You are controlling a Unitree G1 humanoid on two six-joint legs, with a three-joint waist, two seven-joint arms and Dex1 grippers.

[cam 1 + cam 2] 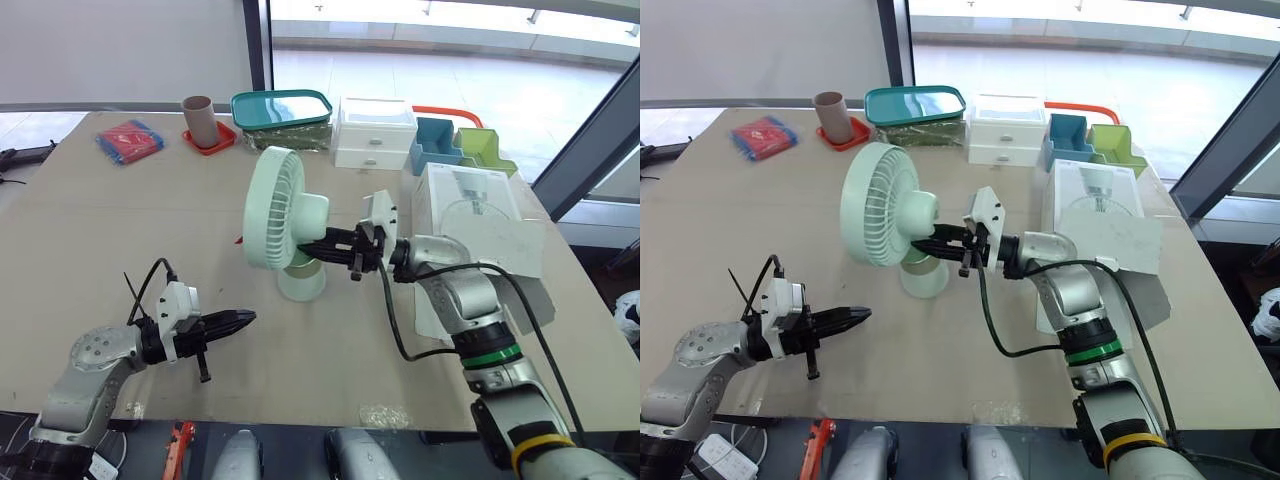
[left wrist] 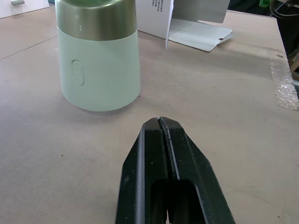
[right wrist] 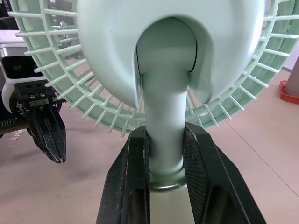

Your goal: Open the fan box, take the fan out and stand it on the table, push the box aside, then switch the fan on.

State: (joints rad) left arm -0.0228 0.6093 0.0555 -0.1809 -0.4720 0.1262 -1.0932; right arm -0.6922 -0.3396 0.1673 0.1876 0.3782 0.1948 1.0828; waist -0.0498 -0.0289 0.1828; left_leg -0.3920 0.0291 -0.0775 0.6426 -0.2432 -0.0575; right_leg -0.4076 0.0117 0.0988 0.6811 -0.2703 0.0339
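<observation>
R fingers (image 3: 135, 182) tight round neck of fan (image 1: 275, 205), upright on table (image 1: 120, 220); L fingers (image 2: 145, 156) together, empty.

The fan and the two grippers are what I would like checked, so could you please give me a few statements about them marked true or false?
1. The fan stands upright on the table. True.
2. The left gripper is open. False: its fingers are shut together, holding nothing.
3. The right gripper is shut on the fan's neck. True.
4. The box lies on the robot's left of the fan. False: it lies on the robot's right of the fan, near the table's edge.
</observation>
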